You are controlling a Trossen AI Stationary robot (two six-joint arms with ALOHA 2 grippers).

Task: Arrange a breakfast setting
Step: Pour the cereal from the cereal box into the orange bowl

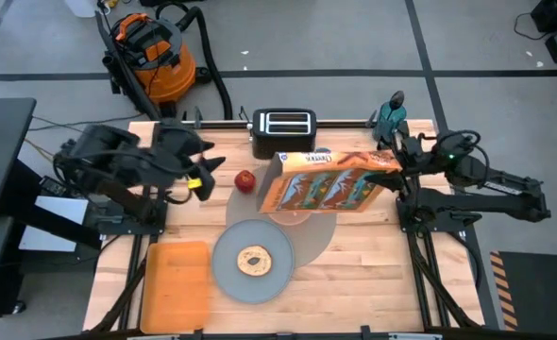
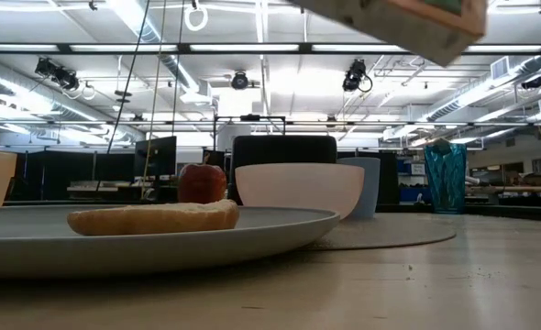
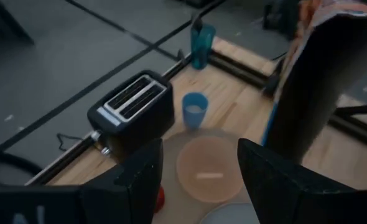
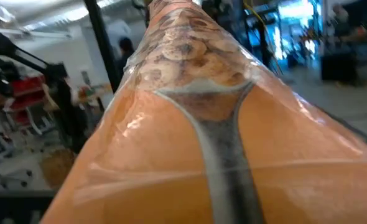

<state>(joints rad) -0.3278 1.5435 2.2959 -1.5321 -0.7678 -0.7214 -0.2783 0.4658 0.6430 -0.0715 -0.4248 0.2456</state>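
Two arms share the job: the left gripper (image 1: 199, 176) waits spread and empty by the red apple (image 1: 245, 179), the round grey plate (image 1: 252, 261) already carries bread, and the right gripper (image 1: 398, 151) pinches an orange cereal box (image 1: 324, 182) tilted over the pink bowl (image 3: 208, 168), so pouring seems unfinished.

Illumination comes from overhead ceiling strip lights (image 2: 252, 46), bright and blown out in the low view. The table (image 1: 354, 264) is evenly lit with soft shadows. The cereal box (image 4: 196, 124) fills the right wrist view, blurred, showing glare streaks.
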